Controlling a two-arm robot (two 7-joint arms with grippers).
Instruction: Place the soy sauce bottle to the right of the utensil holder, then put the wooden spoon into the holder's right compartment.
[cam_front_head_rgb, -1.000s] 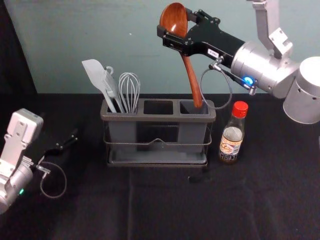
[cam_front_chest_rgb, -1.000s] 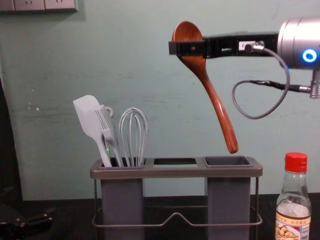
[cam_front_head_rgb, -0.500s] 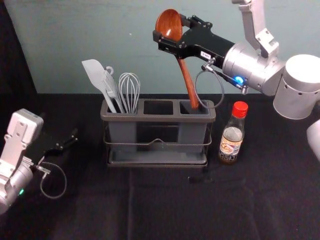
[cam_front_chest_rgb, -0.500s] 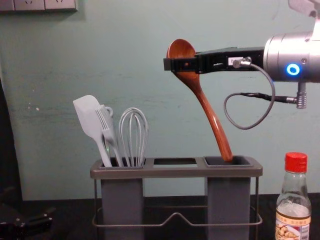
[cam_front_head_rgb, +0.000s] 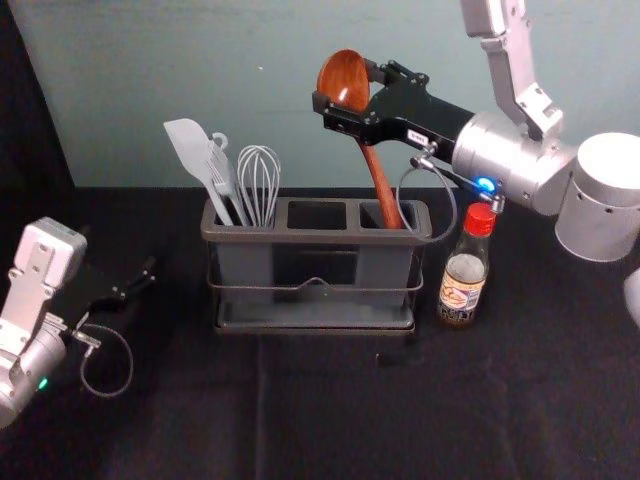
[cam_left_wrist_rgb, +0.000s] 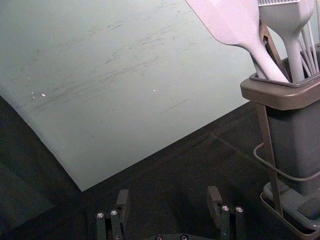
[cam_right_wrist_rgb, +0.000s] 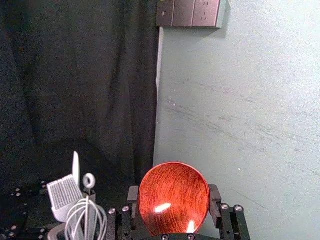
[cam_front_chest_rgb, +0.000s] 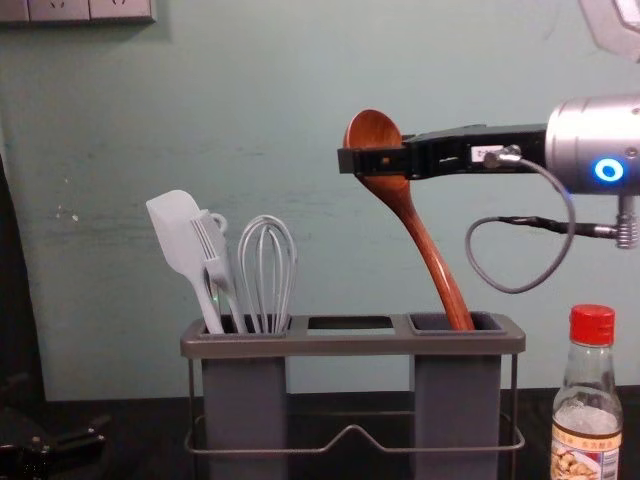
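Wooden spoon (cam_front_chest_rgb: 430, 252) is lower than it was half a second ago: its handle end, earlier level with the opening, now dips behind the front rim of the right compartment (cam_front_chest_rgb: 457, 400) of my utensil holder (cam_front_chest_rgb: 300, 346). So insertion looks begun, only shallow; most of the handle is above the rim, bowl up top. Bottle step looks done: soy sauce bottle (cam_front_chest_rgb: 588, 400) stands upright, just right of the holder, unmoved across these frames. My right gripper (cam_front_head_rgb: 345, 86) is pinching the spoon at the bowl, one finger each side, up above the holder. Its arm reaches in from the right, near level in the chest view, having come down with the spoon. Handle slants, end toward the right, so I'd guess it could catch the compartment's right wall; next, keep lowering, maybe straighten a touch, release once it's seated. My left gripper (cam_left_wrist_rgb: 169, 197) is parked left of the holder, fingers spread, nothing between them. Utensils in the left compartment: same as before.
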